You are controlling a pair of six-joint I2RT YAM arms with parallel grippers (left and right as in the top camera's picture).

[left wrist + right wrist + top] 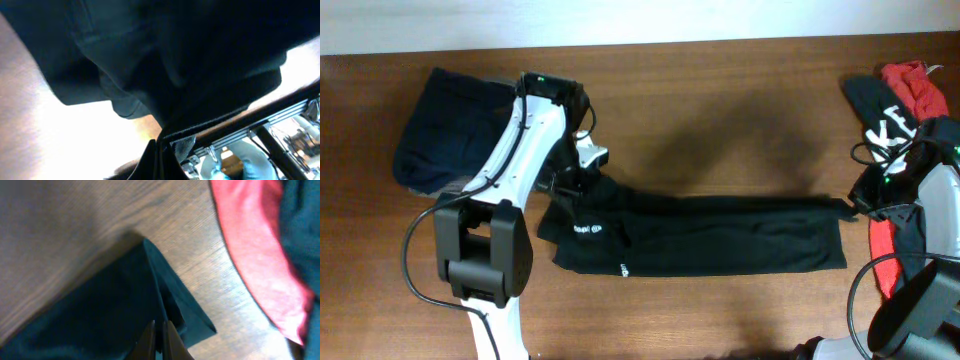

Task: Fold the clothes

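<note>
Left gripper point(578, 180) and right gripper point(855, 205) each pinch the one black shirt point(720, 235).

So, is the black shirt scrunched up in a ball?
No, the black shirt lies stretched out in a long flat strip across the table.

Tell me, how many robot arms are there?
2. The left arm is at the black shirt's logo end; the right arm is at its other end.
</note>
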